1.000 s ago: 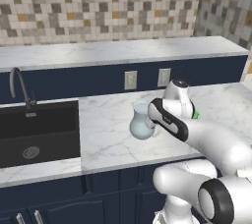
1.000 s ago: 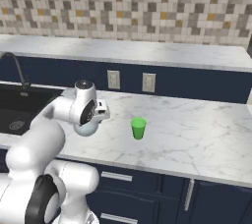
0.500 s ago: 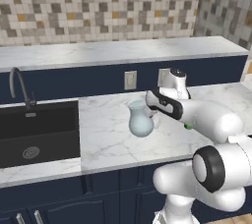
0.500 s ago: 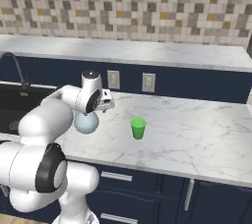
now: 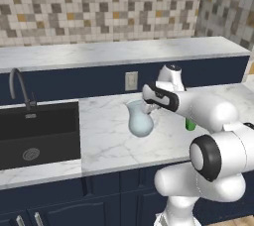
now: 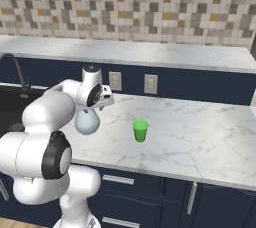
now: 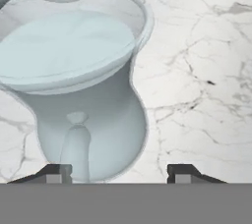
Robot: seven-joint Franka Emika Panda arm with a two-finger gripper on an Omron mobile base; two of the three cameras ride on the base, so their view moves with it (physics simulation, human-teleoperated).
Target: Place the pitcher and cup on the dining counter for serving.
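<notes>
You're holding the gripper (image 7: 118,171) against the pitcher's handle side, fingers apart. Be centring on its handle (image 7: 75,144) before you're closing, keeping it upright.

The arm covers most of the cup (image 5: 190,124) in the left base view, w/ just a green sliver showing by the forearm, and it hides the pitcher (image 6: 87,122) neck and rim from the right base view. Gripper (image 5: 149,107) fingers sit behind the hand there, so can't tell if they touch the glass. Sink (image 5: 34,133) is cut off at the left edge.
</notes>
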